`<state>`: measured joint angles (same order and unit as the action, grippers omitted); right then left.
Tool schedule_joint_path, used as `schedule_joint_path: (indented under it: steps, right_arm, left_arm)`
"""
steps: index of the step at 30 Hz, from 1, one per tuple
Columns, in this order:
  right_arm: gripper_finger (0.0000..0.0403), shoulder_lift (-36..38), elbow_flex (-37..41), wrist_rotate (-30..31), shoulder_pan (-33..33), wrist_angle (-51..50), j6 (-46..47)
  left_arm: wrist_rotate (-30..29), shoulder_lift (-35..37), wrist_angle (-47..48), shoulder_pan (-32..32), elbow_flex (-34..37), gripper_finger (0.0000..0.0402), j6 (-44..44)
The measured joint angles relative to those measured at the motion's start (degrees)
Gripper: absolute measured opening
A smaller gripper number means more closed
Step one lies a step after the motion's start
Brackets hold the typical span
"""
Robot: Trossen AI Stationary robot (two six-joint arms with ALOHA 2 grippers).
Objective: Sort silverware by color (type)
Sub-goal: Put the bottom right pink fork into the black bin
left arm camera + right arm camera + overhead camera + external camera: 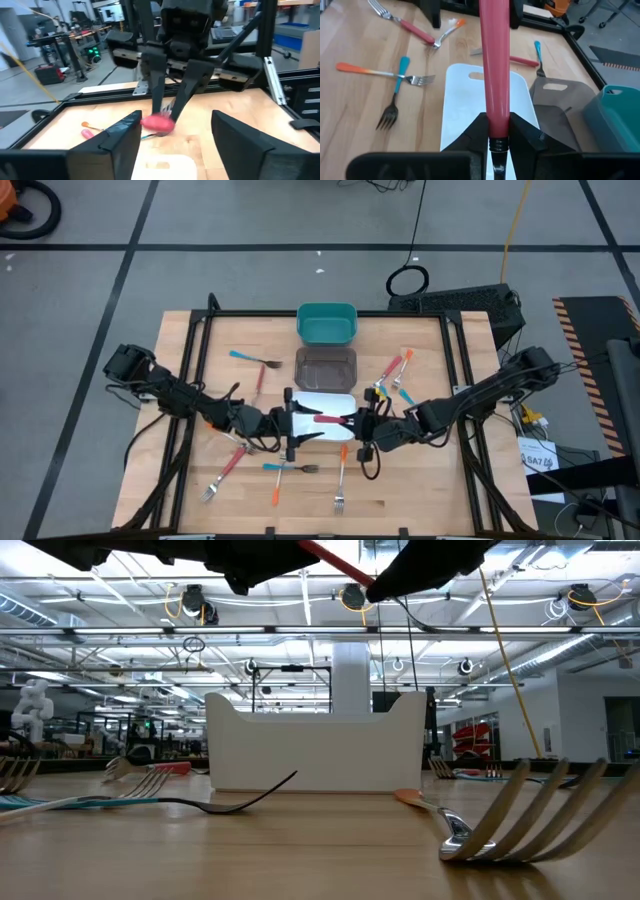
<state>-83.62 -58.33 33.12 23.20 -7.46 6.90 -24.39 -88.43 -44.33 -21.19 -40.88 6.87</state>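
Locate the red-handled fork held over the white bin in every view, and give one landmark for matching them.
High view: red-handled fork at centre, over the white bin, in the right tool.
Low view: red handle at top centre, above the bin.
Left wrist view: blurred red end at centre, in the right tool.
Right wrist view: red handle running up the middle, clamped in the tool.
Shared landmark: the white bin.

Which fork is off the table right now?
The red-handled fork clamped in the right gripper, held above the white bin; the other forks lie on the table.
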Motion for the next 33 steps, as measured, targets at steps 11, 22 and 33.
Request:
schedule_joint_path:
  steps: [11, 22, 33]
  right_arm:
    - [0.0047, 3.0, 0.0, -0.1, 0.0, -6.2, 1.7]
    - [0.0047, 3.4, 0.0, 0.0, -0.2, -8.4, 1.5]
    - [0.0047, 3.4, 0.0, -0.2, -3.5, -8.8, 0.8]
  left_arm:
    - [-9.0, 3.0, 3.8, -1.5, 0.1, 0.0253, 0.1]
    - [-10.9, 7.9, 18.0, -1.2, 0.0, 0.0253, -9.8]
    - [-11.5, 10.4, 31.4, -0.2, 0.1, 0.0252, -18.3]
